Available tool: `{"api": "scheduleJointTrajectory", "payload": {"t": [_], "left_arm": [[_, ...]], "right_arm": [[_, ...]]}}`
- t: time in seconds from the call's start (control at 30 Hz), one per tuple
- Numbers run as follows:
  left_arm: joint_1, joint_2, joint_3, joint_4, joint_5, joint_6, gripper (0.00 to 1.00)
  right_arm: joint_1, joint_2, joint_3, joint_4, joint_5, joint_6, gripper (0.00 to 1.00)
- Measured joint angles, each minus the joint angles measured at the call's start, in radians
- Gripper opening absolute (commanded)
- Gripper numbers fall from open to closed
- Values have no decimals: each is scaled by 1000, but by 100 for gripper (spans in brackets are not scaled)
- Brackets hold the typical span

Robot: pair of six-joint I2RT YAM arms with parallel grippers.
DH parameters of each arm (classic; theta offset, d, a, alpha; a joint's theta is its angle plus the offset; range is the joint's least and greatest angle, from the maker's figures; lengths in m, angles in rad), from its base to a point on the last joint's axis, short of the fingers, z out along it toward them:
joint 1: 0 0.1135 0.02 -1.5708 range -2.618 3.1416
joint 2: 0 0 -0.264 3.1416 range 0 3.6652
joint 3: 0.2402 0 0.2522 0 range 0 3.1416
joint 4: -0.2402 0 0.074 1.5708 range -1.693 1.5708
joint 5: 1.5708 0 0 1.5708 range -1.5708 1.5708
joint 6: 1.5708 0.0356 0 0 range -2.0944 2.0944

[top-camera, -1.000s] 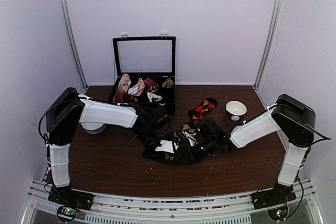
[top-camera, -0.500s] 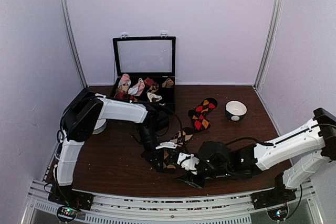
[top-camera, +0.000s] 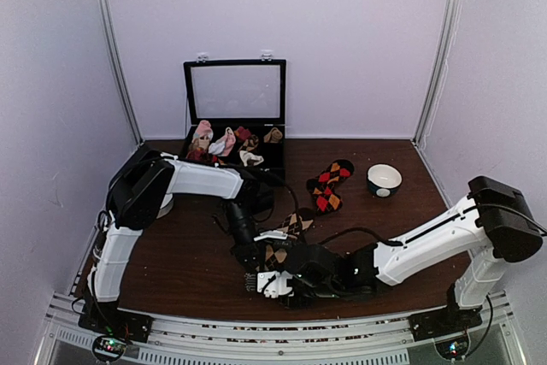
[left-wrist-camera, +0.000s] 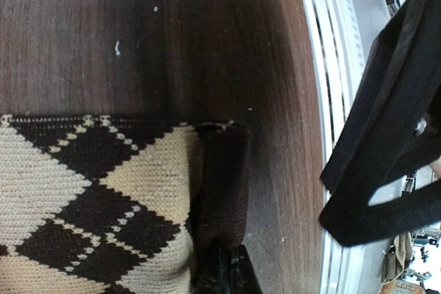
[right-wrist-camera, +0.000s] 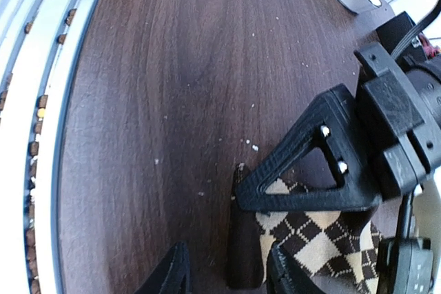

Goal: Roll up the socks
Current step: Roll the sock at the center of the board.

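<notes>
Rolling looks barely begun: the tan argyle sock [top-camera: 275,256] lies flat on the table [top-camera: 188,271], near its front edge. Your left pincer [left-wrist-camera: 220,270] is closed on the cuff [right-wrist-camera: 244,253]; the right pincer [right-wrist-camera: 227,273], half open, is still short of it. Next, close it and turn.

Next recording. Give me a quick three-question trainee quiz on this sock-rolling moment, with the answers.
1. Fill in: the jaws of the right gripper stand ___ short of the dark cuff of the tan argyle sock.
2. Which gripper is shut on that sock? A left gripper; B right gripper; C neither.
3. True or false: the red and orange argyle sock lies inside the open case.
Key: 1 open; 2 A; 3 false.
</notes>
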Motion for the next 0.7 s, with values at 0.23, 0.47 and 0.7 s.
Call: {"api": "scheduleJointTrajectory", "payload": {"t": [0.23,0.47,0.7], "left_arm": [[4,3,9,-12,1,1,0],[11,9,16,-27,2,5,0],[13,10,27,-35,1,11,0]], "right_arm": [[-32,67,22,23,1,-43,30],[-50,101,22,34,-1,-42,20],[-59,133,24,52,-7,-8,0]]}}
